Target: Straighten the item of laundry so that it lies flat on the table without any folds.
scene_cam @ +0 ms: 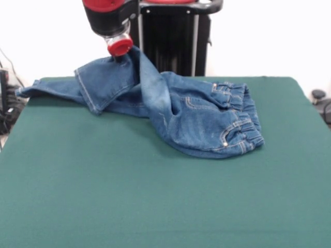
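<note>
The item of laundry [191, 116], a small pair of blue jeans, lies crumpled across the far half of the green table [155, 196]. Its elastic waistband [243, 121] is bunched at the right. One leg stretches left to the table's edge [31, 90], and the other is folded over with its hem [88, 90] facing front. A ridge of denim rises like a tent to my gripper [124, 51], which hangs at the upper left above the table's far edge. The gripper is shut on this raised fabric, and cloth hides its tips.
Wide green table surface stretches in front of the jeans and to their right. Dark cables and gear sit off the table's left edge [6, 111]. A small black object [318, 95] lies beyond the right corner.
</note>
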{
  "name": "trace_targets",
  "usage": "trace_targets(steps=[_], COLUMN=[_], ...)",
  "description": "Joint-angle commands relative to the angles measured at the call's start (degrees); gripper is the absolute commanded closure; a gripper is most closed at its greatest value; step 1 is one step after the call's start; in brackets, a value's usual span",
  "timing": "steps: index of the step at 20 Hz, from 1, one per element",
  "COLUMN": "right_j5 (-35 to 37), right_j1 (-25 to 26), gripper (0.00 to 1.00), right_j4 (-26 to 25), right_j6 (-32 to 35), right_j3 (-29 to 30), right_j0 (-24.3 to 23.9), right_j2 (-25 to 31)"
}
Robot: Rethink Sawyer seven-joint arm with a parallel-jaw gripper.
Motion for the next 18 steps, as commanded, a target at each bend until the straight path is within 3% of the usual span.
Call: trace_targets(steps=[1, 8, 18], right_j5=[11.2, 15.1, 22.5], right_j1=[7.3, 9.2, 4.6], gripper=[1.0, 1.0, 1.0], right_j4=[5.9, 7.6, 5.3], right_j6=[-3.5, -4.2, -6.7], right_j3=[-3.7, -4.6, -5.2], right_j0=[-0.6, -1.5, -2.3], right_j2=[3.6, 3.7, 3.3])
